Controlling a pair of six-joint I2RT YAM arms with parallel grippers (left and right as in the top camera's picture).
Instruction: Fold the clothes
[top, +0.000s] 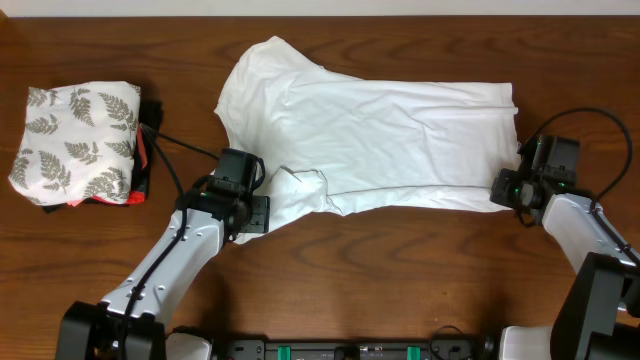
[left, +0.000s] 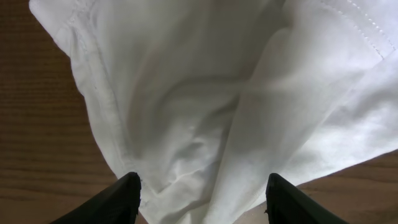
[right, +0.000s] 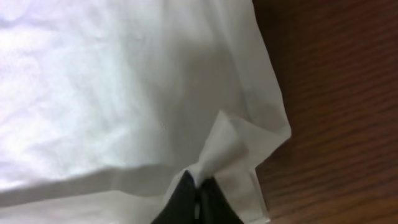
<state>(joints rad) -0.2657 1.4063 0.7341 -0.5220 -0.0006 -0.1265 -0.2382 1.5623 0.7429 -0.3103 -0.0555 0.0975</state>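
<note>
The clothes (top: 370, 130), a plain white T-shirt, lie spread across the middle of the wooden table, hem end to the right. At the shirt's near-left corner my left gripper (top: 258, 212) is open. In the left wrist view its fingers (left: 121, 199) stand wide apart over the rumpled sleeve cloth (left: 205, 93), with my left gripper (left: 202, 193) holding nothing. My right gripper (top: 505, 188) is at the shirt's near-right hem corner. In the right wrist view my right gripper (right: 198, 186) is shut on a raised pinch of the white cloth (right: 224, 146).
A folded white cloth with grey fern leaves (top: 78, 140) lies at the far left on red and black folded garments (top: 140, 168). A black cable (top: 185, 145) runs from there toward the left arm. Bare wood (top: 400, 280) shows along the near side.
</note>
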